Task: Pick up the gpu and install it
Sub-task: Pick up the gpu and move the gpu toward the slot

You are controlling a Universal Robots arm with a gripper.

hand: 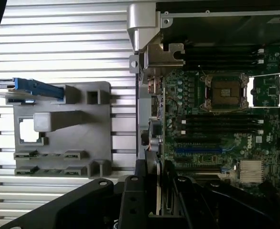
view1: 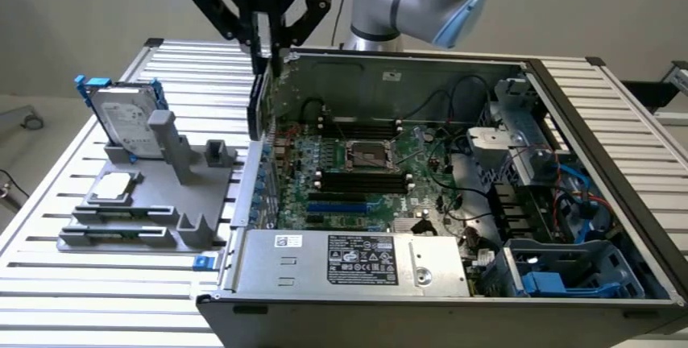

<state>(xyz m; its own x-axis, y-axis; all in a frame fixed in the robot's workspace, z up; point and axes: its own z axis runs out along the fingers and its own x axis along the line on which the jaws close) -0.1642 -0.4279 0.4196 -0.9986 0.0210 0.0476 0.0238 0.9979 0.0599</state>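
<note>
Over the slatted counter point(view1: 108, 300), the tool point(view1: 264, 48) is clamped on the one gpu point(view1: 257, 102), hung edge-on at the wall of the open computer case point(view1: 430, 320), while one hard drive point(view1: 124, 118) is shown upright in the exterior view.

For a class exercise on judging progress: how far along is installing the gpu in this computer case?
Done: the gpu is picked up, clear of the table. In hand: the gripper grips its top edge, holding it upright over the open case's wall on the exterior view's left. Left: the card is not yet seated in a motherboard slot.
</note>
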